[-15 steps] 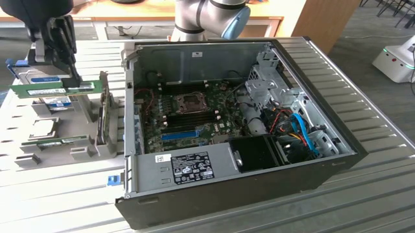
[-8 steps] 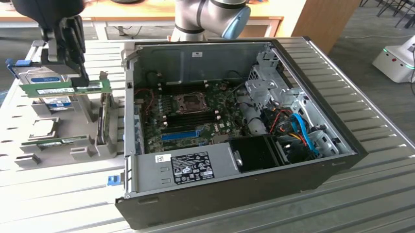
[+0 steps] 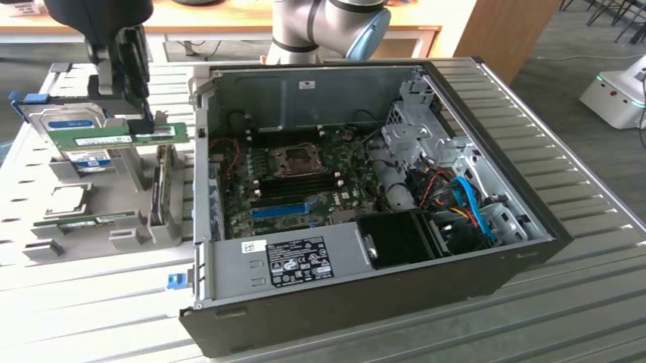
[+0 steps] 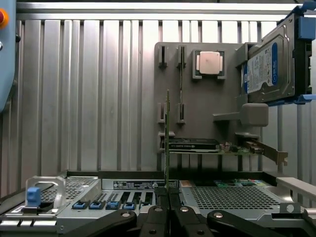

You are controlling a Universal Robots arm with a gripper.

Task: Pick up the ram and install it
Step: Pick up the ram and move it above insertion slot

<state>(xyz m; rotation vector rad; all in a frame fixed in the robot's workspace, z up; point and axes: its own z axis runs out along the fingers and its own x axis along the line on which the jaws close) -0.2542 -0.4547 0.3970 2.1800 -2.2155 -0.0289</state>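
While the print on its white label cannot be read, the ram (image 3: 113, 140) sits pinched in the nearly closed claw (image 3: 147, 121), over the parts rack (image 3: 129, 236), beside the open computer case (image 3: 302, 94).

Case (image 3: 530, 238) lies w/ its side panel off, so entry from above is wide open. Gripper (image 3: 151, 123), clamped on the ram (image 3: 101, 140), hangs over the gray rack (image 3: 151, 219) at the exterior view's left, outside the case. The metal side wall (image 3: 205, 174) stands btwn it & the mobo (image 3: 272, 178). HDD (image 3: 63, 121) stands upright on the rack near the ram. Inside there's room over the mobo's middle. Drive cage (image 3: 409, 125), cable tangle (image 3: 467, 200) & black fan shroud (image 3: 404, 238) crowd the exterior view's right. Arm base (image 3: 323, 30) blocks the far side.
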